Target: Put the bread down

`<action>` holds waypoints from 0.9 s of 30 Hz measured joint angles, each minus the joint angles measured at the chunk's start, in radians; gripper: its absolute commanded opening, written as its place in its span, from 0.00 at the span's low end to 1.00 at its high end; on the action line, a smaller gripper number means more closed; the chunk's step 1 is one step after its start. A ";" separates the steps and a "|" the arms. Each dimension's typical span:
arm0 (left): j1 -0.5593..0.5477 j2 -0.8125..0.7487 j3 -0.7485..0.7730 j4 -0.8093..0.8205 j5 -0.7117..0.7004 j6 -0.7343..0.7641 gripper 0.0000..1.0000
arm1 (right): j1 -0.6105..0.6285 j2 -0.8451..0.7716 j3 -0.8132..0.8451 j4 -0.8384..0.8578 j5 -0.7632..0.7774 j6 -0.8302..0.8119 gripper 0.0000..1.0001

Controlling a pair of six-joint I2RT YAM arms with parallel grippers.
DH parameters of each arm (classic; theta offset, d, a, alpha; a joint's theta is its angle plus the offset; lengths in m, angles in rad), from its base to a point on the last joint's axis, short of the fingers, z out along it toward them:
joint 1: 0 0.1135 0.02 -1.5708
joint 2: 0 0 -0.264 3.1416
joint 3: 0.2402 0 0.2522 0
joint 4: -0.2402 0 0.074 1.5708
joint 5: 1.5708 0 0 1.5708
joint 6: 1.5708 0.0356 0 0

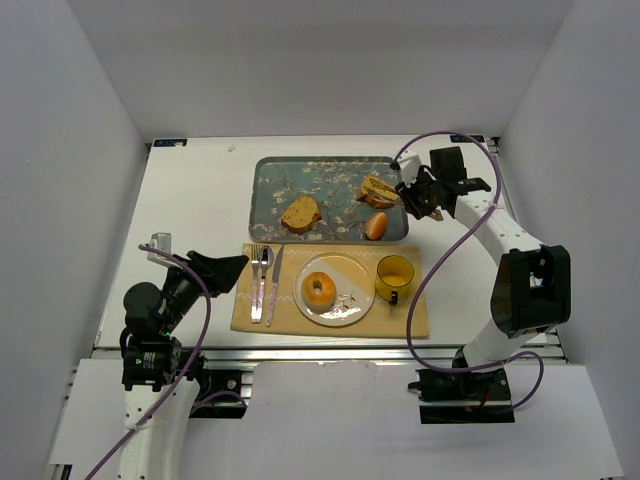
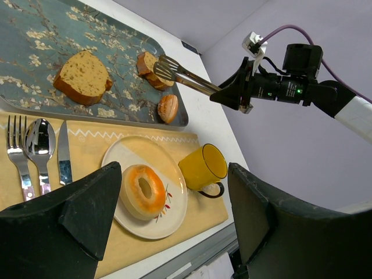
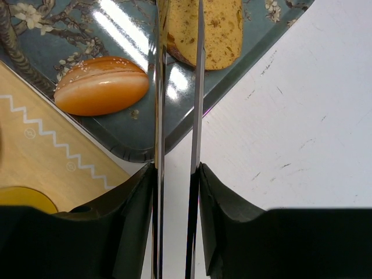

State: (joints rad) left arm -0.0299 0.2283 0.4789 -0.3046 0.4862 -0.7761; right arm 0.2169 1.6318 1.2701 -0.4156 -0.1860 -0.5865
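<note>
Bread (image 1: 378, 188) on floral tray (image 1: 325, 178) with bun (image 1: 376, 226) and larger slice (image 1: 300, 214), under tongs (image 2: 189, 78).

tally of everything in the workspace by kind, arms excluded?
bread slices: 2 (large slice, the bread)
bun: 1
bagel: 1
cutlery: 3 (fork, spoon, knife)
tongs: 1
mug: 1
plate: 1
tray: 1
placemat: 1
total: 12
</note>
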 measured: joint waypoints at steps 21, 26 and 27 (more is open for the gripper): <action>0.000 0.003 -0.008 0.006 0.000 -0.003 0.83 | -0.006 0.000 -0.002 -0.032 -0.025 0.034 0.40; 0.000 0.003 -0.008 0.006 0.000 -0.003 0.83 | -0.006 0.011 0.003 -0.036 -0.006 0.034 0.39; 0.000 0.003 -0.008 0.006 0.000 -0.003 0.83 | -0.006 0.021 0.008 -0.040 -0.003 0.033 0.38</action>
State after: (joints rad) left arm -0.0299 0.2310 0.4706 -0.2989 0.4862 -0.7788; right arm 0.2111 1.6531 1.2785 -0.4557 -0.1886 -0.5533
